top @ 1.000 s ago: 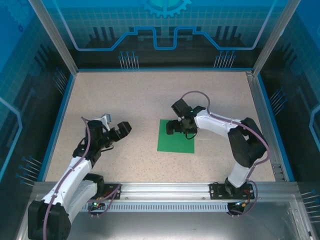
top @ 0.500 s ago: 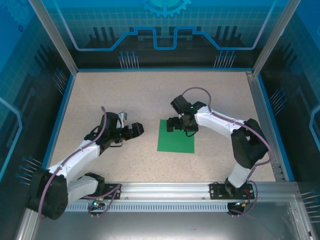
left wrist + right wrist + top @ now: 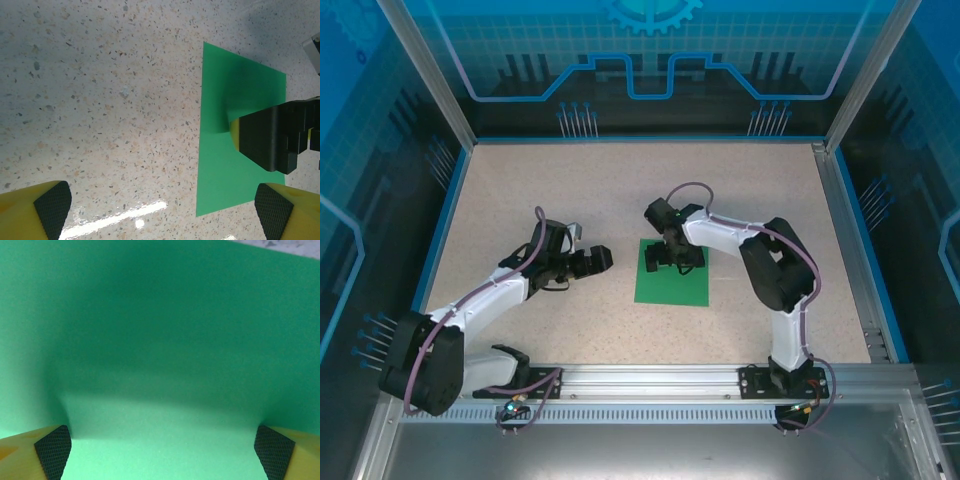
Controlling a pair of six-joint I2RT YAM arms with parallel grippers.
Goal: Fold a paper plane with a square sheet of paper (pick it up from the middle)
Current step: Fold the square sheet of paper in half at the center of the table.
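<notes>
Speckled beige table (image 3: 620, 190) inside a blue-walled enclosure (image 3: 520, 60).

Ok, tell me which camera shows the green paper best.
Top external: the green paper lies flat on the table with nearly its whole square outline visible, the right gripper covering its far edge. The left wrist view shows it closer but partly behind that gripper; the right wrist view gives a close patch of its surface.

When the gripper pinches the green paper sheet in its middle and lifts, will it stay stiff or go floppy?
Probably floppy: the green paper sheet looks very thin and lies flat on the table, so its edges should droop. It likely slides easily, since the table shows glare. The open right gripper over it would probably buckle a ridge when closing.
</notes>
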